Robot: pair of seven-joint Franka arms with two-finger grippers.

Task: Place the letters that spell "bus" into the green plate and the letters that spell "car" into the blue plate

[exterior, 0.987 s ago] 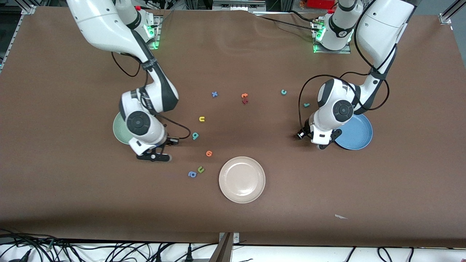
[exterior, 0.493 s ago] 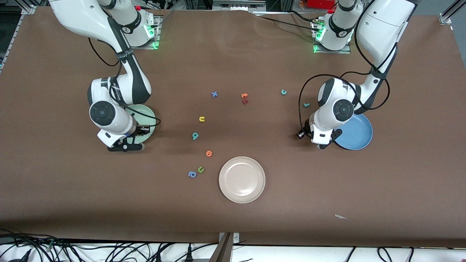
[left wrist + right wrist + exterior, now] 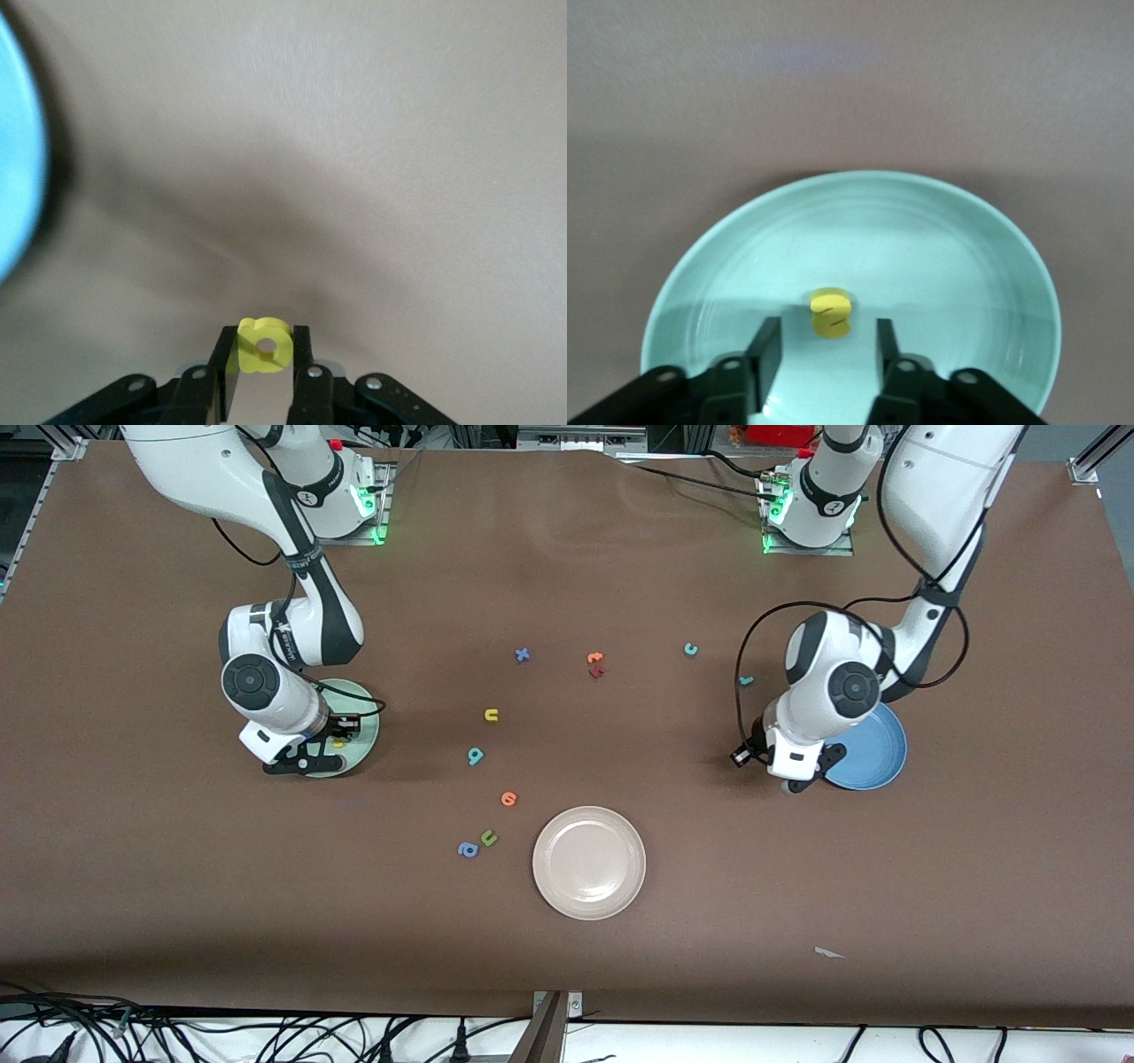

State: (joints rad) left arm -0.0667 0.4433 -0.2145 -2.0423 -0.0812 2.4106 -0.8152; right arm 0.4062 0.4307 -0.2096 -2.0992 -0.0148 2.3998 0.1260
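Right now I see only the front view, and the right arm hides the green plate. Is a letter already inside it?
Observer: Yes, the yellow s lies in the green plate; the right gripper is open around it, not touching.
Operator: Does the left gripper hold something?
Observer: The left gripper is shut on the yellow a.
Operator: Is it over the blue plate?
Observer: No, over bare table; the blue plate is beside it.

White arms with black joints, black cables, green lights at the bases
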